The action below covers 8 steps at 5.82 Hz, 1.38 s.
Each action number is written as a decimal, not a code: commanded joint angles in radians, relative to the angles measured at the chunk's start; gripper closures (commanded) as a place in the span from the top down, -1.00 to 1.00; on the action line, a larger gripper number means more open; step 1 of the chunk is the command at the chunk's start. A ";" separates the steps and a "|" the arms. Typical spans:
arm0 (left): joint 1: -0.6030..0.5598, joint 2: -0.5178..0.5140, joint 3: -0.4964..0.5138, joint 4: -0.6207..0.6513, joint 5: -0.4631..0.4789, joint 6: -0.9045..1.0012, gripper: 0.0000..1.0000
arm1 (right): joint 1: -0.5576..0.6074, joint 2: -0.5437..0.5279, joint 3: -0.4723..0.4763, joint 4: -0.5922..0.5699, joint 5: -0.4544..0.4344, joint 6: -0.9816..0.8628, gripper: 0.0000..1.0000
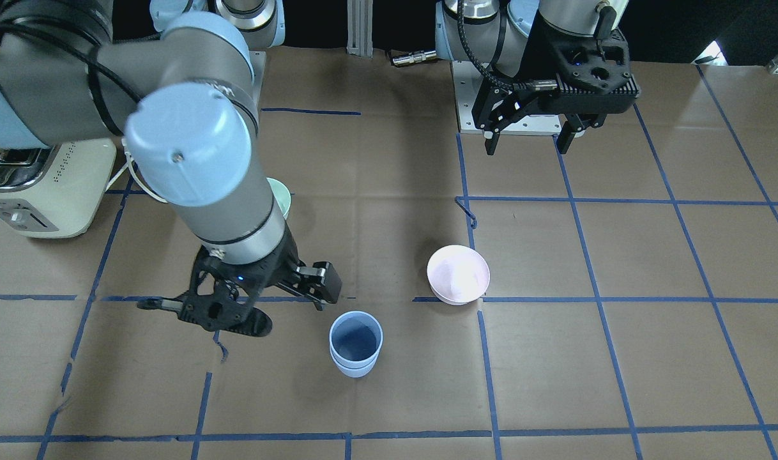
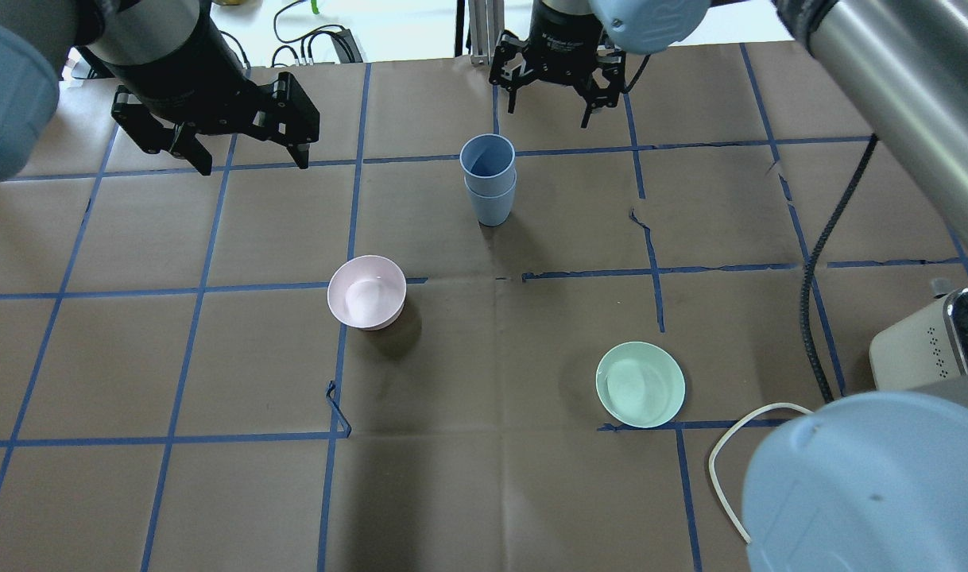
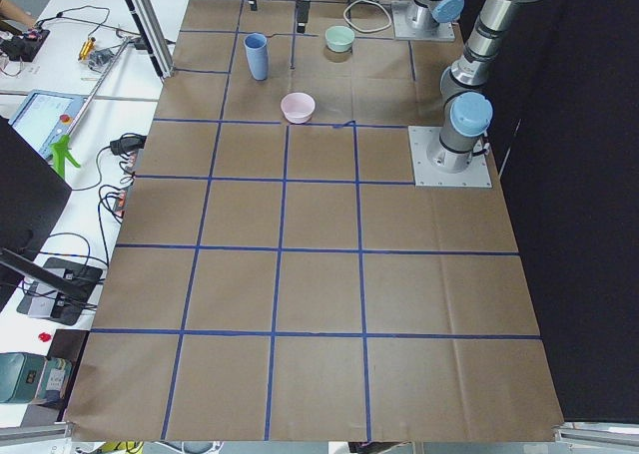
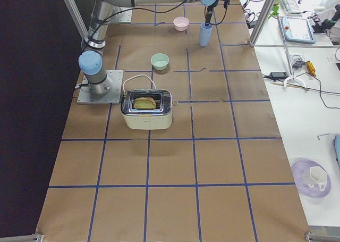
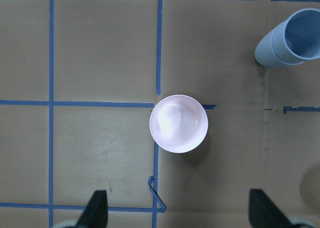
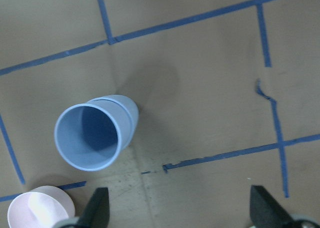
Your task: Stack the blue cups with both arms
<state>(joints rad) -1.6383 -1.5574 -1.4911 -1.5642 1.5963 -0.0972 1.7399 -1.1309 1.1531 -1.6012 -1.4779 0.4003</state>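
The two blue cups (image 2: 488,179) stand upright on the table, one nested inside the other; they also show in the front view (image 1: 356,345), the left wrist view (image 5: 292,40) and the right wrist view (image 6: 95,133). My right gripper (image 2: 549,111) hangs open and empty above the table close to the stack, apart from it; in the front view (image 1: 236,300) it is to the stack's left. My left gripper (image 2: 253,163) is open and empty, raised farther off; the front view (image 1: 526,148) shows it near its base.
A pale pink bowl (image 2: 366,291) sits between the left gripper and the cups. A mint-green bowl (image 2: 640,384) sits on my right side, partly hidden by the right arm in the front view. A cream toaster (image 2: 929,342) with a white cable stands at the right edge.
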 commanded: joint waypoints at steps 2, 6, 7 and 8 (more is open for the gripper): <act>0.000 -0.003 0.000 0.001 -0.004 0.002 0.97 | -0.164 -0.313 0.255 0.126 -0.070 -0.182 1.00; 0.000 -0.001 0.000 0.003 -0.001 0.002 0.97 | -0.189 -0.382 0.336 0.046 -0.141 -0.184 1.00; 0.000 -0.001 0.000 0.003 0.001 0.002 0.97 | -0.189 -0.382 0.336 0.046 -0.139 -0.184 1.00; 0.000 -0.001 0.000 0.003 0.001 0.002 0.97 | -0.188 -0.383 0.336 0.046 -0.136 -0.184 1.00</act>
<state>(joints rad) -1.6383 -1.5586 -1.4911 -1.5617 1.5965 -0.0951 1.5512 -1.5126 1.4895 -1.5553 -1.6163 0.2162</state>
